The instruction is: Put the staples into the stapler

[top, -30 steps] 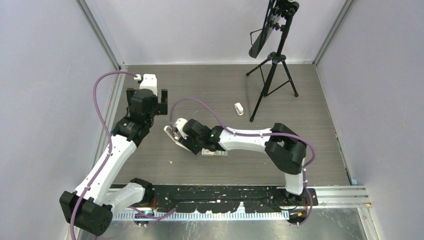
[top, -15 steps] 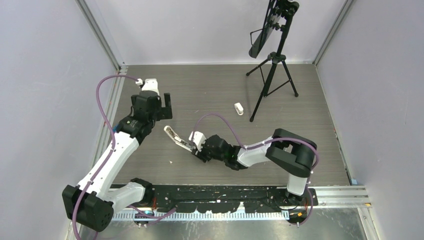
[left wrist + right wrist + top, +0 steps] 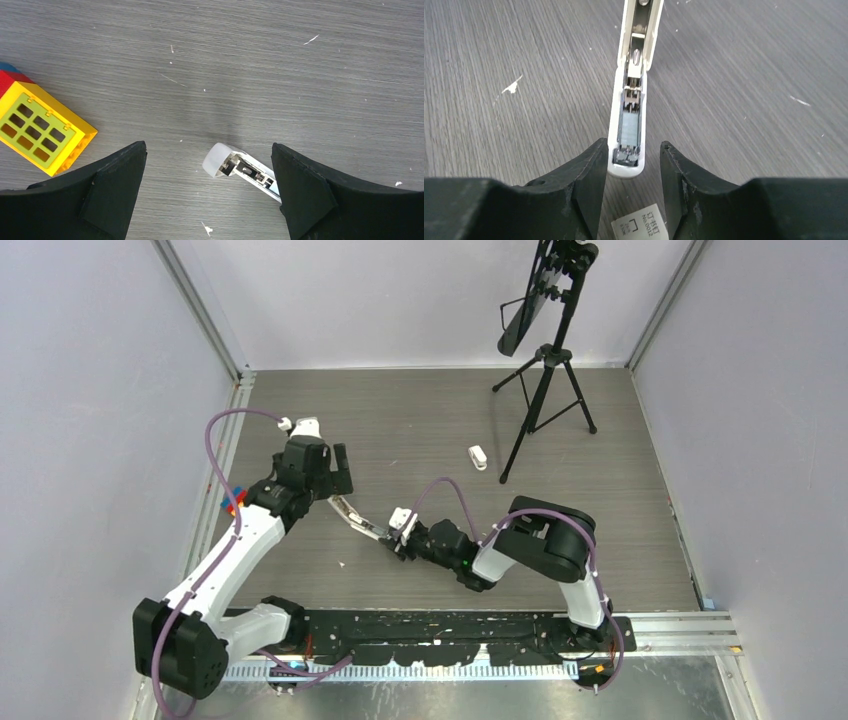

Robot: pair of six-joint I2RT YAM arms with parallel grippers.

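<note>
Top: stapler (image 3: 358,518) lies opened flat. Left gripper (image 3: 338,472) over its far end, right gripper (image 3: 398,537) at near end.
L wrist: jaws wide, stapler tip between, no contact.
R wrist: jaws part-open astride stapler's near end; staples (image 3: 629,127) seated inside.
Risk: skewed closing shoves stapler, strip pops out.

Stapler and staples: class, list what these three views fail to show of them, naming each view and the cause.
- Stapler, left wrist view: its far length hidden behind the left hand's finger.
- Staple box, right wrist view: cut off by the bottom edge; top view: hidden under the right arm.
- Stapler's channel, top view: too small to tell contents.
</note>
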